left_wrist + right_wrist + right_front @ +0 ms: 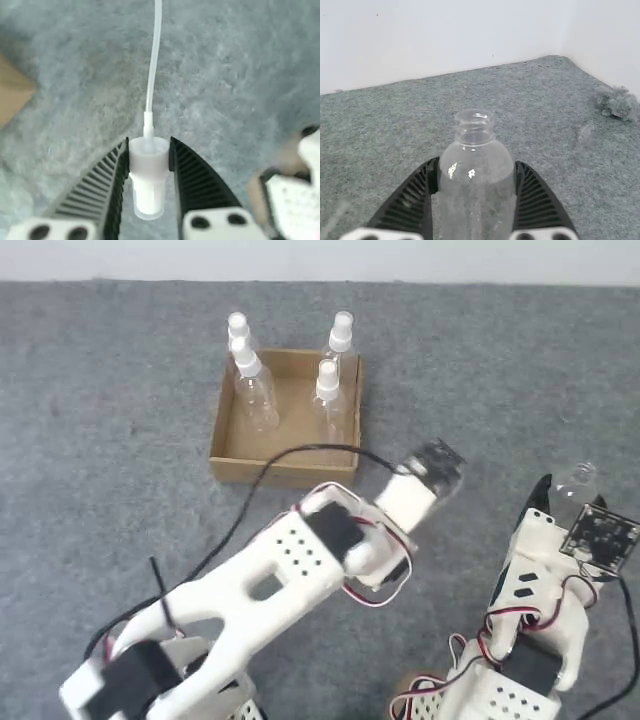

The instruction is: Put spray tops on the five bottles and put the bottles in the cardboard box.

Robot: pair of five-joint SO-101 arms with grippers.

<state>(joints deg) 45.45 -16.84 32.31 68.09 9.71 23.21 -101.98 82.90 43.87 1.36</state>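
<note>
So, starting at the left: the cardboard box (235, 468) is sat on the grey carpeted surface (90, 440). Four capped bottles (256, 395) are stood inside it, two toward the back wall and two a bit nearer the front. Just right of the box, the left claw (148, 150) is held out over the surface, pinched on a white spray top (147, 175). The top's collar is squeezed between both fingers, and the thin dip tube (154, 60) is pointed away from the claw. Further right, well apart from the box, the fifth bottle (475, 185) is gripped around its body by the right claw (476, 169), neck left open. A clump of grey fluff (617, 100) can be seen on the surface beyond it.
</note>
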